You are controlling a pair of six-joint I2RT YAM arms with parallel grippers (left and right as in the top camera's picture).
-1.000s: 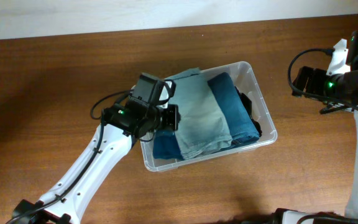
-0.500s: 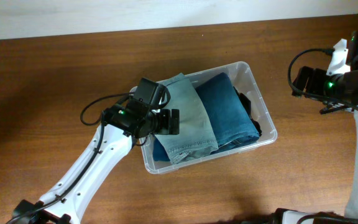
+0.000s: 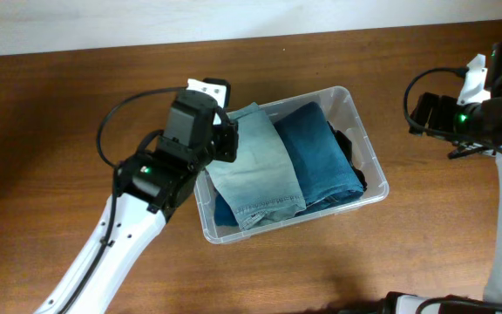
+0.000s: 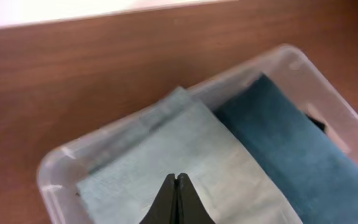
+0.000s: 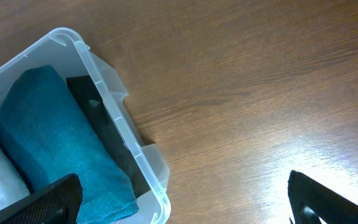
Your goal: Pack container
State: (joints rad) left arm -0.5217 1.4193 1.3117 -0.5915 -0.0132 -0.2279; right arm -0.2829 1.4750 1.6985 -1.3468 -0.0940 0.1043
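Observation:
The clear plastic container (image 3: 366, 166) stands at the table's middle, holding a folded light blue garment (image 3: 255, 166), a folded dark teal garment (image 3: 321, 157) and something black (image 3: 357, 170) at its right wall. My left gripper (image 3: 223, 144) is shut and empty, raised above the container's left edge; its closed fingertips (image 4: 176, 182) hover over the light garment (image 4: 185, 149). My right gripper (image 3: 425, 113) is open and empty over bare table to the right of the container; its wrist view shows the container's corner (image 5: 157, 180) and the teal garment (image 5: 55, 137).
The wooden table (image 3: 77, 96) surrounds the container. A pale wall strip (image 3: 146, 17) runs along the far edge. The right arm's cables (image 3: 421, 83) loop beside its wrist.
My left gripper came away from the light blue garment, which now lies folded in the container's left half, then lifted and drew back left, shut. The right arm has not moved.

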